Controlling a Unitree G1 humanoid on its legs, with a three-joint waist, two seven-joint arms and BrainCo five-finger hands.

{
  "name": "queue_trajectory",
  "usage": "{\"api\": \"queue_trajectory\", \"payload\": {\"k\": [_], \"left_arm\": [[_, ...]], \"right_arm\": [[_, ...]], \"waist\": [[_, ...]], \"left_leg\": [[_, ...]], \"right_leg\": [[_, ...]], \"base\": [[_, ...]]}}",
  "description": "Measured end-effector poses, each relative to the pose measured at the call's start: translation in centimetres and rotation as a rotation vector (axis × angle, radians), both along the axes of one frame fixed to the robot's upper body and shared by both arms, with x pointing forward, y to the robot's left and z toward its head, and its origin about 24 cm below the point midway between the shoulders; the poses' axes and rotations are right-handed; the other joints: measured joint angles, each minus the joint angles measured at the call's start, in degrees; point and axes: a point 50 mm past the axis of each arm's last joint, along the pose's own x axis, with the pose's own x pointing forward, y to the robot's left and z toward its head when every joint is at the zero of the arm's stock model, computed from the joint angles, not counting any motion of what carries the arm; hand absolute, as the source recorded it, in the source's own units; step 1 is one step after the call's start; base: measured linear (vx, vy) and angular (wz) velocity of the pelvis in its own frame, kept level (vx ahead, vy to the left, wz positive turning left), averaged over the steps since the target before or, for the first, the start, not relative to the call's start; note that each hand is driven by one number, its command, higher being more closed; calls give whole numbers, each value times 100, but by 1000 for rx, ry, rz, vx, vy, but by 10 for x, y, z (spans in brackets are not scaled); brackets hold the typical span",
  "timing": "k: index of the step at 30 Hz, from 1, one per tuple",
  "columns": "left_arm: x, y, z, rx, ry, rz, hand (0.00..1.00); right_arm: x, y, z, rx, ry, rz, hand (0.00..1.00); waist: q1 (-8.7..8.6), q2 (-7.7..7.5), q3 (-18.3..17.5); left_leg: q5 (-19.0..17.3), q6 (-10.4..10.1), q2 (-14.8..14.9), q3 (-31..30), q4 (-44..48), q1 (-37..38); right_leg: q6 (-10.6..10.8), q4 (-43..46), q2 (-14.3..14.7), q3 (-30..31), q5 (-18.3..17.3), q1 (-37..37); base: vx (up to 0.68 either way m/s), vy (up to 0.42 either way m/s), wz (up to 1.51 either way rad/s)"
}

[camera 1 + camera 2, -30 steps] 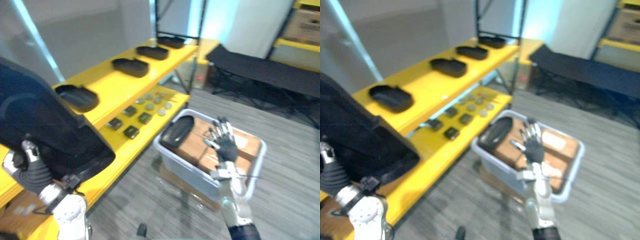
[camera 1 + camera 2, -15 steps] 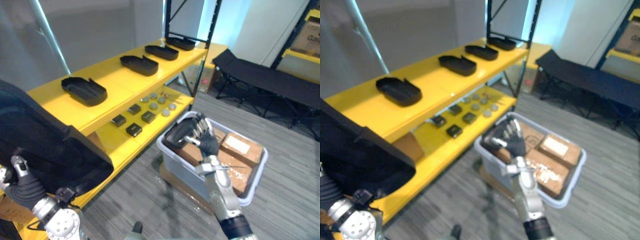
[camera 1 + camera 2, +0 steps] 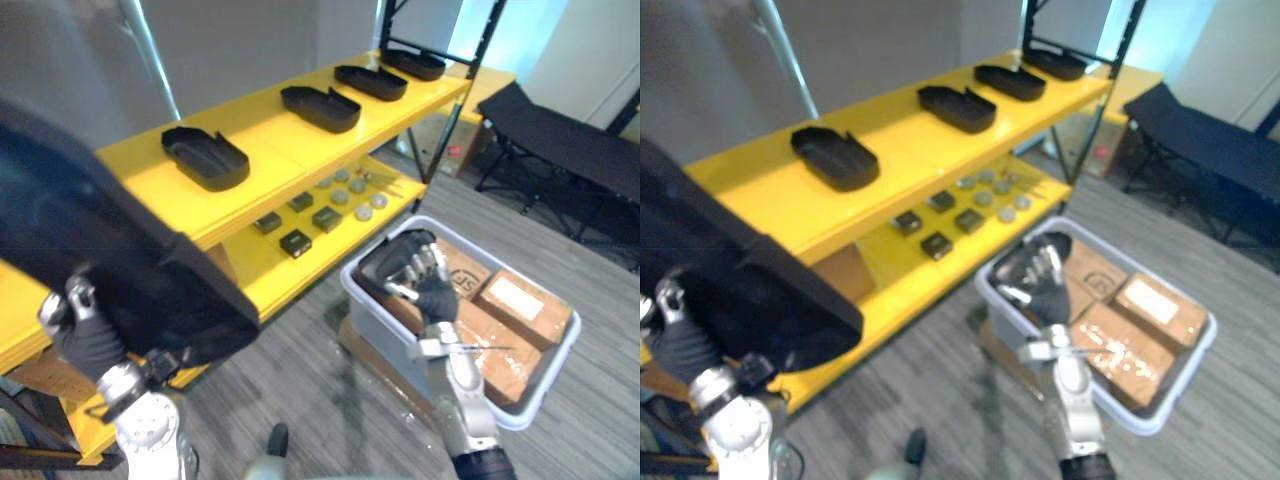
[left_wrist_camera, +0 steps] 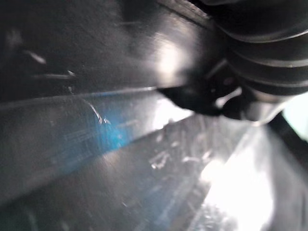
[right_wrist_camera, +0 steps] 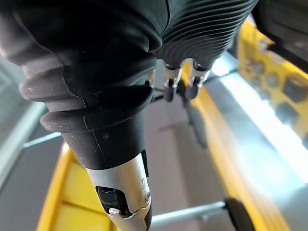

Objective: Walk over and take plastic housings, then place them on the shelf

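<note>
A large black plastic housing (image 3: 100,240) fills the near left, and my left hand (image 3: 85,335) is shut on its lower edge, thumb up against it. The left wrist view shows the housing's dark surface (image 4: 120,144) from very close. Several more black housings lie in a row on the top board of the yellow shelf (image 3: 265,175), the nearest being a tray-shaped housing (image 3: 205,157). Another housing (image 3: 378,262) lies in the grey bin (image 3: 520,410). My right hand (image 3: 428,288) is raised in front of that bin, fingers relaxed and empty.
The lower shelf board carries small black blocks (image 3: 295,243) and round discs (image 3: 350,195). Cardboard boxes (image 3: 525,305) fill the bin, which stands on the grey plank floor. A black folding cot (image 3: 560,140) stands at the back right, beside a black shelf post (image 3: 455,95).
The camera has swung, so shelf and bin sit further right in the picture. The held housing now stands higher in view. My right hand's fingers have stayed open.
</note>
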Motion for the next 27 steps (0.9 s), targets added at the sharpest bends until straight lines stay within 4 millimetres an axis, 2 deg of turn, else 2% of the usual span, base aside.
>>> {"api": "queue_trajectory", "payload": {"k": [2, 5, 7, 10, 11, 12, 16, 18, 22, 27], "left_arm": [[1, 2, 5, 28, -17, 6, 100], [0, 4, 2, 21, 4, 23, 100], [-2, 6, -2, 16, 21, 28, 100], [-6, 7, -9, 7, 59, 36, 100], [-7, 6, -14, -10, 79, 39, 100], [-10, 5, -19, -31, 97, 41, 100], [-17, 6, -28, -56, 132, 63, 100], [-21, 9, -29, -51, 139, 81, 100], [-30, 20, -21, -39, 101, 153, 100], [-30, 16, -12, 35, 71, 191, 100]], "right_arm": [[0, -5, 6, -18, -35, 2, 0], [1, -5, 8, -33, -55, 30, 0], [3, -3, 12, -40, -76, 52, 0], [4, -2, 14, -46, -88, 69, 0], [2, -3, 12, -47, -80, 71, 0], [-1, -4, 8, -49, -66, 68, 0], [-9, -6, -1, -54, -28, 75, 0], [-9, -5, -1, -52, -31, 78, 0], [-9, 3, -1, -24, -42, 98, 0], [-7, 3, 0, -18, -52, 94, 0]], "waist": [[26, -16, 7], [64, -24, 12], [72, 21, 41], [73, 66, 119], [61, 131, 162], [42, 245, 237], [22, 396, 234], [47, 395, 233], [92, 290, 244], [97, 154, 253]], "left_leg": [[207, -80, -16, 132, 32, -36], [273, -64, 6, 264, 37, -25], [300, -103, 63, 273, 37, -14], [360, -194, 191, 344, 35, -14], [373, -210, 239, 361, 35, 1], [356, -183, 337, 405, 34, 59], [294, -124, 469, 744, 34, 80], [293, -125, 442, 758, 34, 73], [310, -113, 280, 753, 34, 18], [269, -70, -54, 611, 35, 64]], "right_leg": [[24, -77, -22, -11, -16, -3], [28, -302, -4, 9, -18, 88], [36, -494, 117, 41, -24, 172], [253, -552, 226, 166, -302, 180], [414, -535, 266, 187, -398, 196], [378, -476, 339, 192, -463, 213], [386, -418, 396, 107, -508, 264], [387, -426, 370, 107, -508, 262], [401, -448, 224, 36, -521, 258], [417, 114, -120, -13, -462, 236]], "base": [[55, -42, 6], [18, -45, -3], [-57, -69, -9], [-155, -109, -12], [-177, -110, 0], [-182, -102, 3], [-111, -46, 14], [-15, -4, 3], [33, 8, 7], [90, 23, 25]]}}
